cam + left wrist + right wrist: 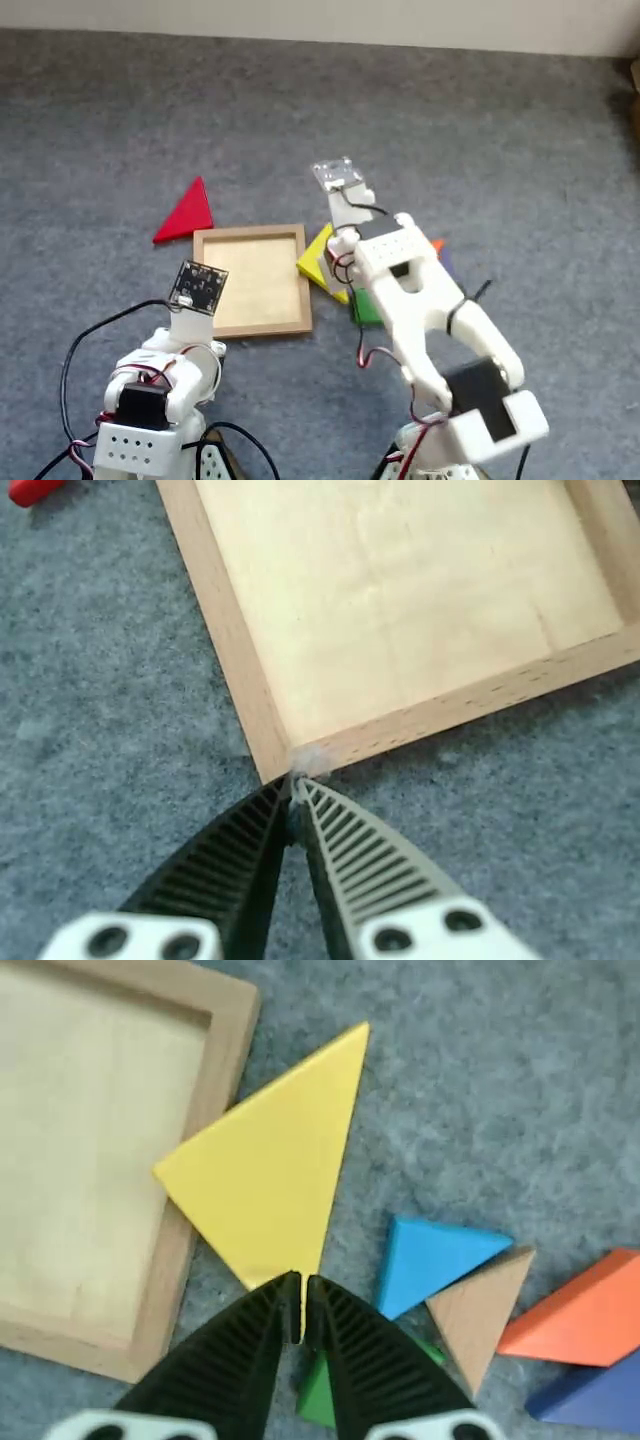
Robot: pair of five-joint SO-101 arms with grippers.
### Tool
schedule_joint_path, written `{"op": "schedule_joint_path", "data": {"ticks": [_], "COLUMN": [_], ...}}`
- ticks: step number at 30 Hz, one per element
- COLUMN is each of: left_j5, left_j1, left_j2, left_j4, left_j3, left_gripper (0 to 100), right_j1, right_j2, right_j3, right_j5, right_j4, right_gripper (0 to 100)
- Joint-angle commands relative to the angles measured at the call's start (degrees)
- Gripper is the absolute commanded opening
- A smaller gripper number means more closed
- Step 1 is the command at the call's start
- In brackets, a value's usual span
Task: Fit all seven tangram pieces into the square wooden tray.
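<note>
The square wooden tray [258, 327], pale with a raised rim, lies on the grey carpeted desk [450, 120]. The right end effector [302, 1295] is clamped on the yellow triangle [270, 1170], which overlaps the tray's rim. The left end effector [296, 792], fingers together, touches a tray corner.

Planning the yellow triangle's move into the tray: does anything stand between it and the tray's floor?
Only the near rim of the wooden tray, which one corner of the yellow triangle already overlaps. The right gripper is shut on another corner; nothing else visible blocks it.
</note>
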Motion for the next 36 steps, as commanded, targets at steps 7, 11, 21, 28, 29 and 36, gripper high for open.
{"op": "schedule_joint_path", "data": {"ticks": [7,11,21,28,29,36], "left_j5": [0.35,0.35,0.35,0.35,0.35,0.35], "left_j1": [0.75,0.75,0.75,0.75,0.75,0.75], "left_j2": [-2.77,-2.77,-2.77,-2.77,-2.77,-2.77], "left_j4": [0.35,0.35,0.35,0.35,0.35,0.35], "left_j3": [1.19,1.19,1.19,1.19,1.19,1.19], "left_gripper": [1,1,1,1,1,1], "right_j1": [-4.09,-6.81,-9.36,-6.02,-5.41,-4.35], "right_j2": [1.98,2.07,1.71,-2.95,-3.30,2.42], "right_j3": [-6.55,-6.46,-6.20,-6.55,-6.46,-6.55], "right_j5": [-0.26,-0.18,-0.18,1.05,2.29,3.69], "right_j4": [-1.27,-1.36,-5.93,-1.89,-2.24,-6.29], "right_gripper": [1.9,1.9,1.9,1.9,1.9,1.9]}}
